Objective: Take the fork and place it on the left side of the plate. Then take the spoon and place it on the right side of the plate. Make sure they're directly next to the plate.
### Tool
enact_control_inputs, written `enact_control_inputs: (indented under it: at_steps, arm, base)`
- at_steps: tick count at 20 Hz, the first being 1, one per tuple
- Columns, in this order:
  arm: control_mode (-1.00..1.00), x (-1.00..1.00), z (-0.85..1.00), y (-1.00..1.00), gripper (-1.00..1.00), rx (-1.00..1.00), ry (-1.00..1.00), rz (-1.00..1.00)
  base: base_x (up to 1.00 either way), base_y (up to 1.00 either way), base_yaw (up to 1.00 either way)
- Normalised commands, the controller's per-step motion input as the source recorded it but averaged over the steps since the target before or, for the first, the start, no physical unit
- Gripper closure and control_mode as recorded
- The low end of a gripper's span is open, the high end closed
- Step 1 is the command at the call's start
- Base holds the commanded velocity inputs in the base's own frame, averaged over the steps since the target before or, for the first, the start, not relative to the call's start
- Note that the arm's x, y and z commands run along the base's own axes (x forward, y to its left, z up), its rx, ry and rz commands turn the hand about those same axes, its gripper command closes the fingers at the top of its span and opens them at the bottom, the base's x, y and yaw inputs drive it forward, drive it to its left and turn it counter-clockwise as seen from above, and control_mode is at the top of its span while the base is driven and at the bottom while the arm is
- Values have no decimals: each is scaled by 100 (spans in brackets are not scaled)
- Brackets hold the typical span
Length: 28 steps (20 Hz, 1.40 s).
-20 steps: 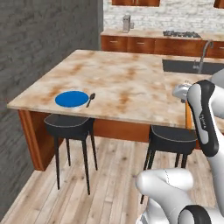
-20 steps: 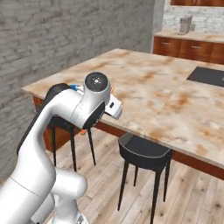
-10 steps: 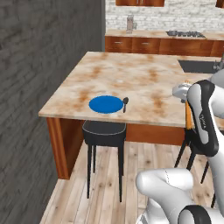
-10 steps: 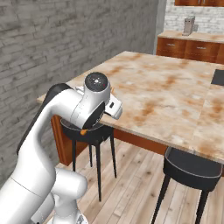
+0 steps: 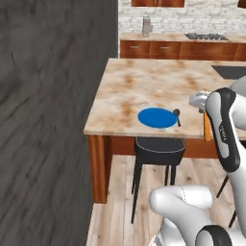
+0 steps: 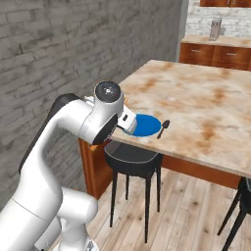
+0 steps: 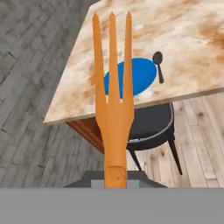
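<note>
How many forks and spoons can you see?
2: the orange fork is held in the shut jaws, off the table; the dark spoon lies on the counter, right beside the blue plate.

The marbled counter (image 5: pixel 144 86) is lying mostly bare, offering wide open room behind and to the right of the blue plate (image 5: pixel 157 117). The plate is sitting near the front edge, with a dark spoon (image 5: pixel 177 116) crowding its right rim. On its left, bare counter is running out to the edge. A black stool (image 5: pixel 158 150) is standing under the front edge, beneath the plate. A grey brick wall (image 6: pixel 63 59) is closing in beyond the counter's left end.
</note>
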Motion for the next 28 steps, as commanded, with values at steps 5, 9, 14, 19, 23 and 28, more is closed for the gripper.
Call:
enact_control_inputs:
  at_steps: [5, 9, 14, 19, 23, 28]
  arm:
    - [100, 0, 0, 0, 100, 0, 0, 0]
    - [-100, 34, -33, 44, 100, -14, 0, -12]
    - [-100, 72, -43, 15, 100, -9, 0, -4]
    - [-100, 84, -37, 0, 100, 0, 0, 0]
    - [-100, 97, -32, -1, 100, 0, 0, 2]
    - [-100, 87, -27, -20, 100, 0, 0, 14]
  base:
    - [33, 87, -20]
    - [7, 19, -5]
    - [0, 0, 0]
    - [0, 0, 0]
    - [0, 0, 0]
    - [0, 0, 0]
